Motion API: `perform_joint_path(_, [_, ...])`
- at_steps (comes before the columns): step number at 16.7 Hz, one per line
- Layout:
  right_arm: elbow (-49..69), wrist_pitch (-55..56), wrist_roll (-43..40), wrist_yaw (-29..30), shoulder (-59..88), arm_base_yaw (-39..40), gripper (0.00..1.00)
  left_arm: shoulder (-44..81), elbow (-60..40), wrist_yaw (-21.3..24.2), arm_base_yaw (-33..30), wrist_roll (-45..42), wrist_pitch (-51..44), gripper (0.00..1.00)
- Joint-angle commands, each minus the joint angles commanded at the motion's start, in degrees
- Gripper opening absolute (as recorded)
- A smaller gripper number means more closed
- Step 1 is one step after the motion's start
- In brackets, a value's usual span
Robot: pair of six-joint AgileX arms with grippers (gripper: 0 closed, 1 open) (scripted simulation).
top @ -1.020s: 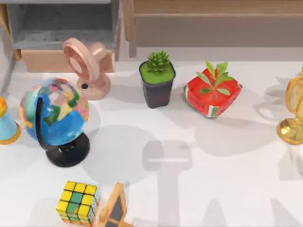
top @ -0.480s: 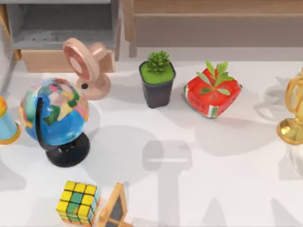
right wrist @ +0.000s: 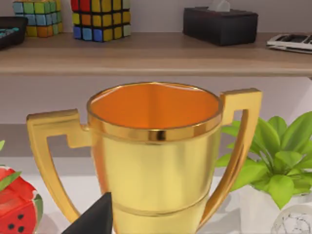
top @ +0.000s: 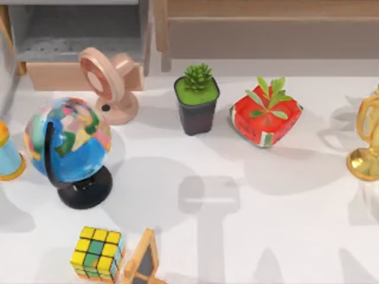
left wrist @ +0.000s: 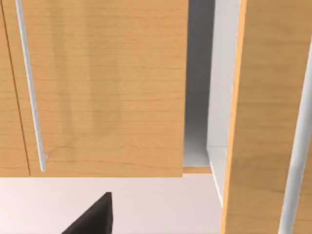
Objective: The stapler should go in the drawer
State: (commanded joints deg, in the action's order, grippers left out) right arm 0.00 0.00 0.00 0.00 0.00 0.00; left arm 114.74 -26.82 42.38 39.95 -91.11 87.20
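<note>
The drawer [top: 53, 76] stands pulled out at the table's back left, its grey inside open to view behind a light tan front. The stapler is out of view. A black part of my left gripper [left wrist: 95, 217] shows in the left wrist view, close before tan wooden panels [left wrist: 102, 87] with a narrow grey gap between them. A black part of my right gripper [right wrist: 95, 219] shows in the right wrist view, close to a gold trophy [right wrist: 156, 156].
A pink fan [top: 109, 83] stands right in front of the drawer. Nearby are a globe [top: 68, 145], a black potted succulent [top: 197, 97], a red plant pot [top: 265, 115], the trophy [top: 367, 142], a puzzle cube [top: 98, 253], a chalkboard [top: 142, 263] and the brown shelf unit [top: 266, 26].
A shadow near the table's left edge has shifted and grown. None of the objects on the table has moved.
</note>
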Motion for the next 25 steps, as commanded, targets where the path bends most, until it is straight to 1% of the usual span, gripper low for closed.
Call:
perform_joint_path(3, [0.00,0.00,0.00,0.00,0.00,0.00,1.00,1.05,-2.54,-2.02,-2.05,0.03,-1.44,1.00])
perform_joint_path(7, [0.00,0.00,0.00,0.00,0.00,0.00,1.00,1.13,-2.73,-2.18,-2.20,0.03,-1.55,1.00])
perform_joint_path(20, [0.00,0.00,0.00,0.00,0.00,0.00,1.00,1.13,-2.73,-2.18,-2.20,0.03,-1.55,0.02])
perform_joint_path(21, [0.00,0.00,0.00,0.00,0.00,0.00,1.00,1.13,-2.73,-2.18,-2.20,0.03,-1.55,0.00])
perform_joint_path(25, [0.00,0.00,0.00,0.00,0.00,0.00,1.00,1.13,-2.73,-2.18,-2.20,0.03,-1.55,0.00])
